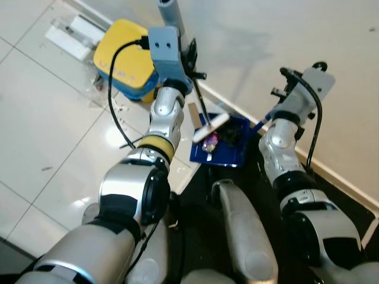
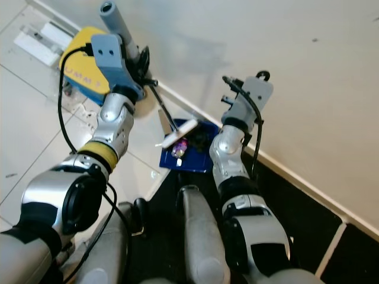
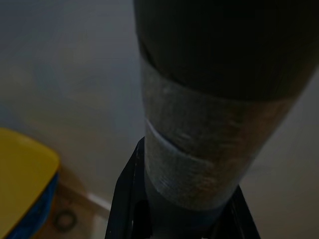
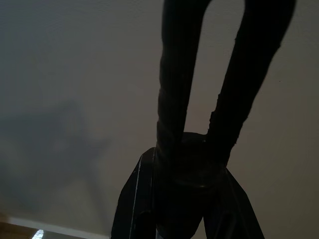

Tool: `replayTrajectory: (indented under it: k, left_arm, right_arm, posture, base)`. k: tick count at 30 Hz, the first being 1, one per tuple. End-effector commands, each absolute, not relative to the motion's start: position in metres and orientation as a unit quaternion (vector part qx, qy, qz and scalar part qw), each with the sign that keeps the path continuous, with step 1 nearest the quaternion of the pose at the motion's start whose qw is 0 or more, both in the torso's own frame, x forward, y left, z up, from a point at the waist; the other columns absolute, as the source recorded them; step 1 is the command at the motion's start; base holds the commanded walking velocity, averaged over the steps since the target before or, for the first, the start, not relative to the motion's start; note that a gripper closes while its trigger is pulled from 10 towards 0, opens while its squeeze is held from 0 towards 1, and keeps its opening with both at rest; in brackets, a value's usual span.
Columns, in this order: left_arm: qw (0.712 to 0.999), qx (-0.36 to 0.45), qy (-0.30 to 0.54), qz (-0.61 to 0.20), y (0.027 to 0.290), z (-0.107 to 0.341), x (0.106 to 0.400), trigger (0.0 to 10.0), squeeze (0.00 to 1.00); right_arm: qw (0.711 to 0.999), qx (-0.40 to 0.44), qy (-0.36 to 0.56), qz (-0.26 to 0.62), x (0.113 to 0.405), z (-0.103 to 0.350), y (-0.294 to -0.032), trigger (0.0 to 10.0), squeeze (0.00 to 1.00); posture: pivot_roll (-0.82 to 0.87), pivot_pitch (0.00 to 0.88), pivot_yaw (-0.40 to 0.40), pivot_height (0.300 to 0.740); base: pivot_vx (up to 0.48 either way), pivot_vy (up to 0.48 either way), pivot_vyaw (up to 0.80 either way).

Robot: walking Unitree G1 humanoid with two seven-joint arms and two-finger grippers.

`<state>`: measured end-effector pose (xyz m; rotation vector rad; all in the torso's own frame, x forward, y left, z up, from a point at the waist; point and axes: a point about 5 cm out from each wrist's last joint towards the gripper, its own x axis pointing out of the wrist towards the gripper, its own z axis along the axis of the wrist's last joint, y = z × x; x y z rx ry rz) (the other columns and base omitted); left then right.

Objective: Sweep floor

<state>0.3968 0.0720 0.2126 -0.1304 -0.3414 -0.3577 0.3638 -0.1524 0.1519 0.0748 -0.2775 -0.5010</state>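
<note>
A grey broom handle [image 1: 172,18] rises in front of the wall, with my left gripper [image 1: 188,58] shut round it; its taped shaft [image 3: 209,129] runs between the fingers [image 3: 127,199]. A thin rod runs from there down to a blue dustpan [image 1: 231,151] lying on the floor against the skirting. The broom's white head is held over the pan, and in the pan are a pinkish scrap [image 1: 209,142] and dark bits. My right gripper [image 4: 192,199] is shut on the dustpan's handle [image 4: 194,149], which runs up and to the right from the pan.
A yellow and blue box [image 1: 127,59] stands on the white tiles left of the broom, with a clear plastic packet [image 1: 71,32] beyond it. The beige wall [image 1: 284,35] and its skirting close off the far side. Dark flooring [image 1: 349,201] lies under my legs.
</note>
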Motion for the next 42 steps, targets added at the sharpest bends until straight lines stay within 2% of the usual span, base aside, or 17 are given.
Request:
replayTrajectory:
  k: [1,2,4,6,9,11,12,13,14,17,18,19,22,29,33,39,42]
  left_arm:
    - [0.961,-0.057,-0.186,-0.197,0.072,0.222,0.397,10.0,0.0]
    - [0.961,-0.057,-0.186,-0.197,0.072,0.222,0.397,10.0,0.0]
    - [0.965,-0.024,-0.173,-0.193,0.091,0.223,0.401,10.0,0.0]
    - [0.965,-0.024,-0.173,-0.193,0.091,0.223,0.401,10.0,0.0]
    - [0.971,0.043,-0.128,-0.196,0.125,0.216,0.403,10.0,0.0]
    - [0.972,0.052,-0.121,-0.195,0.13,0.214,0.403,10.0,0.0]
    - [0.974,0.055,-0.118,-0.186,0.143,0.215,0.401,10.0,0.0]
    - [0.974,0.055,-0.118,-0.186,0.143,0.215,0.401,10.0,0.0]
    - [0.976,0.066,-0.116,-0.173,0.159,0.218,0.398,10.0,0.0]
    - [0.977,0.076,-0.118,-0.163,0.173,0.22,0.395,10.0,0.0]
    - [0.978,0.082,-0.137,-0.131,0.195,0.23,0.389,10.0,0.0]
    - [0.978,0.082,-0.137,-0.131,0.195,0.23,0.389,10.0,0.0]
    - [0.98,0.065,-0.187,-0.027,0.238,0.245,0.368,10.0,0.0]
    - [0.987,0.034,-0.155,0.006,0.248,0.213,0.344,10.0,0.0]
    - [0.993,0.073,-0.082,0.044,0.266,0.175,0.318,10.0,0.0]
    - [0.993,0.073,-0.039,0.083,0.285,0.153,0.298,10.0,0.0]
    - [0.993,0.073,-0.027,0.086,0.285,0.144,0.292,10.0,0.0]
  right_arm:
    - [0.957,0.004,-0.075,-0.279,0.354,0.121,-0.168,10.0,0.0]
    - [0.957,0.004,-0.075,-0.279,0.354,0.121,-0.168,10.0,0.0]
    - [0.959,0.008,-0.07,-0.276,0.355,0.121,-0.165,10.0,0.0]
    - [0.959,0.008,-0.07,-0.276,0.355,0.121,-0.165,10.0,0.0]
    - [0.961,0.016,-0.062,-0.269,0.358,0.121,-0.159,10.0,0.0]
    - [0.961,0.017,-0.06,-0.268,0.358,0.12,-0.158,10.0,0.0]
    - [0.962,0.019,-0.058,-0.265,0.359,0.12,-0.156,10.0,0.0]
    - [0.962,0.019,-0.058,-0.265,0.359,0.12,-0.156,10.0,0.0]
    - [0.963,0.023,-0.055,-0.262,0.359,0.12,-0.155,10.0,0.0]
    - [0.964,0.025,-0.052,-0.26,0.36,0.119,-0.153,10.0,0.0]
    - [0.965,0.028,-0.047,-0.257,0.36,0.118,-0.152,10.0,0.0]
    - [0.965,0.028,-0.047,-0.257,0.36,0.118,-0.152,10.0,0.0]
    - [0.967,0.03,-0.037,-0.25,0.361,0.115,-0.156,10.0,0.0]
    - [0.968,0.068,-0.008,-0.243,0.359,0.104,-0.165,10.0,0.0]
    - [0.949,0.164,0.034,-0.268,0.353,0.088,-0.181,10.0,0.0]
    - [0.929,0.208,0.047,-0.303,0.346,0.078,-0.194,10.0,0.0]
    - [0.921,0.222,0.052,-0.316,0.342,0.073,-0.201,10.0,0.0]
  posture:
    - [-0.11,0.462,-0.044,0.74]
    - [-0.11,0.462,-0.044,0.74]
    - [-0.08,0.452,-0.038,0.74]
    - [-0.08,0.452,-0.038,0.74]
    - [-0.03,0.432,-0.037,0.74]
    - [-0.03,0.432,-0.037,0.74]
    - [-0.02,0.42,-0.035,0.74]
    - [-0.02,0.42,-0.035,0.74]
    - [0.0,0.406,-0.034,0.74]
    - [0.01,0.394,-0.035,0.74]
    - [0.05,0.359,-0.038,0.74]
    - [0.05,0.359,-0.038,0.74]
    - [0.09,0.324,-0.051,0.74]
    - [0.12,0.262,-0.064,0.74]
    - [0.13,0.217,-0.05,0.74]
    - [0.15,0.183,-0.033,0.74]
    - [0.15,0.175,-0.028,0.74]
  base:
    - [0.0,0.0,0.0]
    - [0.0,0.0,0.0]
    - [0.0,0.0,0.0]
    - [0.0,0.0,0.0]
    - [0.0,0.0,0.0]
    - [0.0,0.0,0.0]
    - [0.0,0.0,0.0]
    - [0.0,0.0,0.0]
    - [0.0,0.0,0.0]
    - [0.0,0.0,0.0]
    - [0.0,0.0,0.0]
    - [0.0,0.0,0.0]
    - [0.0,0.0,0.0]
    - [0.0,0.0,0.0]
    - [0.0,0.0,0.0]
    - [0.0,0.0,0.0]
    - [0.0,0.0,0.0]
